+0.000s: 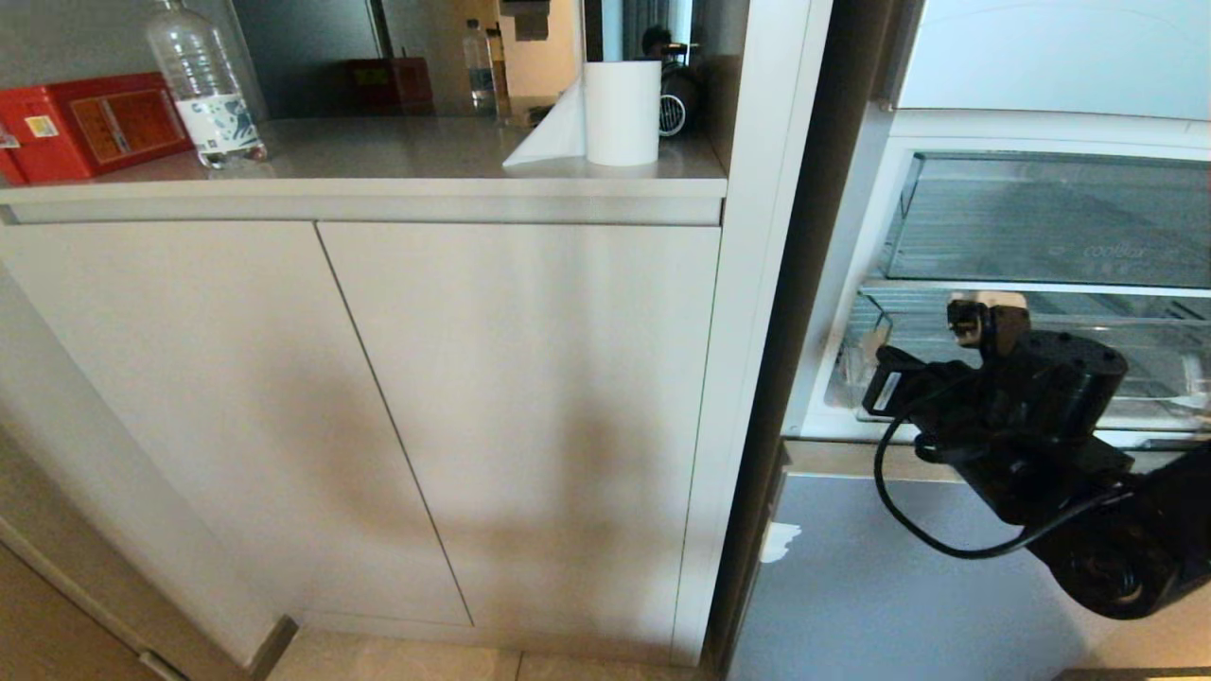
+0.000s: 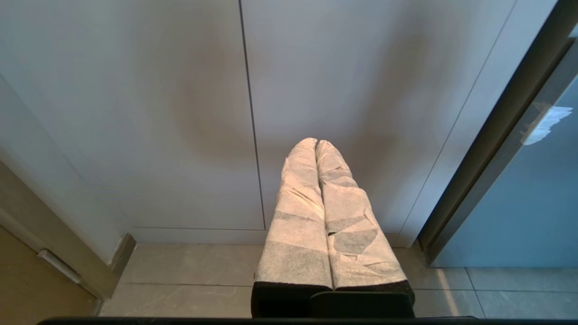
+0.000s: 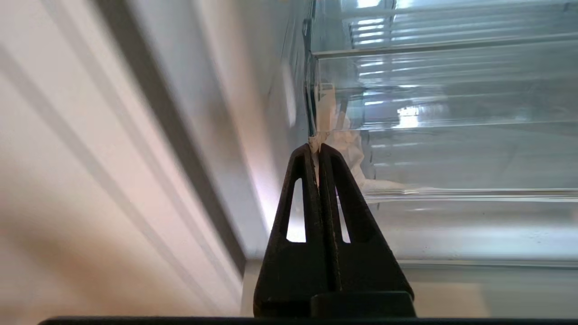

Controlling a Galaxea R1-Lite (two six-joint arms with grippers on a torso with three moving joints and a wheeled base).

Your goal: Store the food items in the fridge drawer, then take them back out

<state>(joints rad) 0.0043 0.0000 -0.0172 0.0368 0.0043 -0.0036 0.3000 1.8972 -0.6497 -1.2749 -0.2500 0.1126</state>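
Right gripper [image 3: 316, 151] fingers pinched together at drawer's [image 1: 1022, 402] left front corner, maybe nipping white tab there. Fridge wall close alongside. Left gripper [image 2: 316, 144] closed, empty, facing cabinet [image 1: 378, 397].

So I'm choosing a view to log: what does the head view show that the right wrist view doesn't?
Head view only: the countertop with a water bottle, red box and paper towel roll.

Right wrist view only: a close-up of the right gripper's fingertips, shut at the drawer's left end beside crumpled white material.

Both: the fridge drawer; no food items visible.
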